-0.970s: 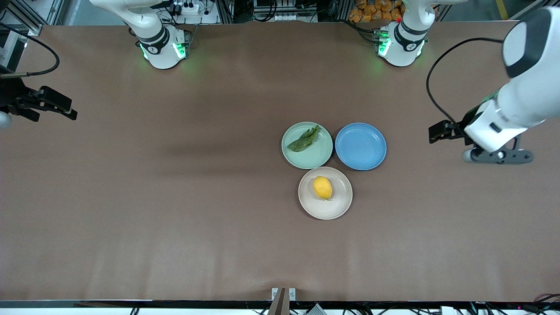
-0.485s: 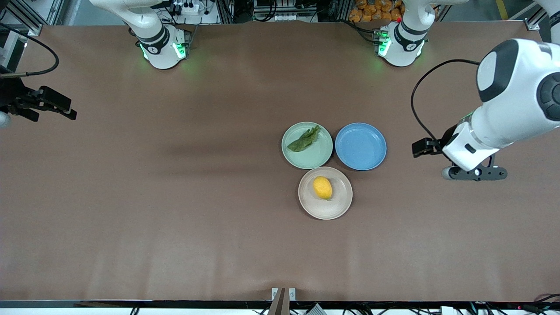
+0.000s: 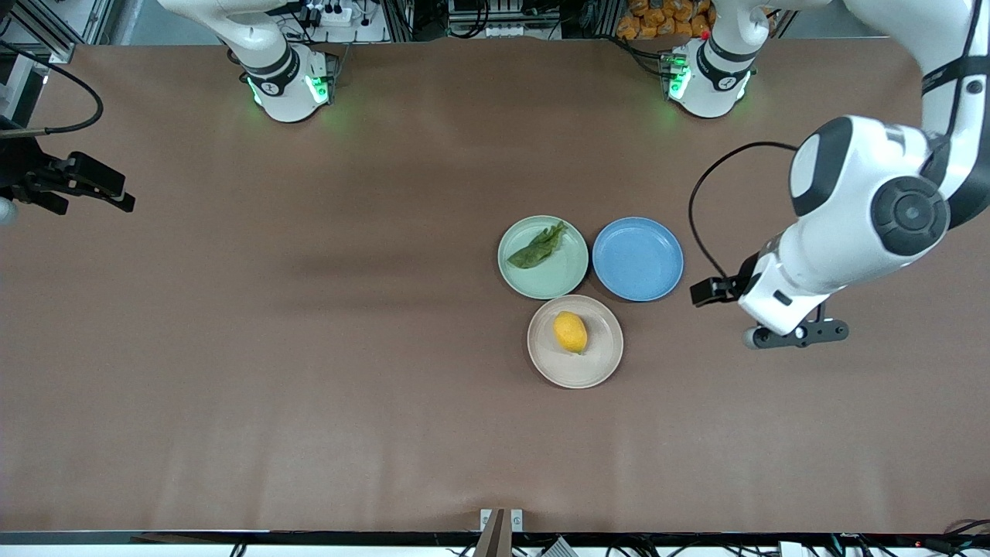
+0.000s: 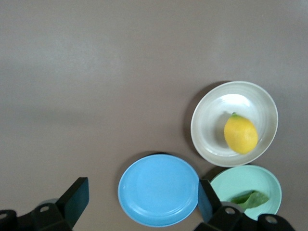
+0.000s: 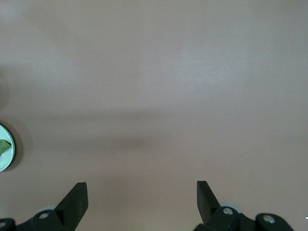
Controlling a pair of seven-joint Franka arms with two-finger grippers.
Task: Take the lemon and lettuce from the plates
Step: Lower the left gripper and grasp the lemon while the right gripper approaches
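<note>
The lemon (image 3: 570, 332) lies on the beige-cream plate (image 3: 599, 363), the plate nearest the front camera. The lettuce (image 3: 539, 246) lies on the mint green plate (image 3: 561, 278). My left gripper (image 4: 142, 202) is open and empty, up in the air over bare table beside the blue plate, toward the left arm's end; its hand shows in the front view (image 3: 762, 316). Its wrist view shows the lemon (image 4: 240, 134) and the lettuce (image 4: 249, 198). My right gripper (image 5: 142, 199) is open and empty, waiting over the right arm's end of the table (image 3: 93, 186).
An empty blue plate (image 3: 637, 258) sits beside the mint plate, toward the left arm's end, touching the other two plates' group. The brown table (image 3: 309, 348) spreads wide around the three plates. The mint plate's edge (image 5: 6, 156) shows in the right wrist view.
My left arm has swung in from the table's end toward the plates, its hand now close beside the blue plate. The right arm, lemon and lettuce have not moved.
</note>
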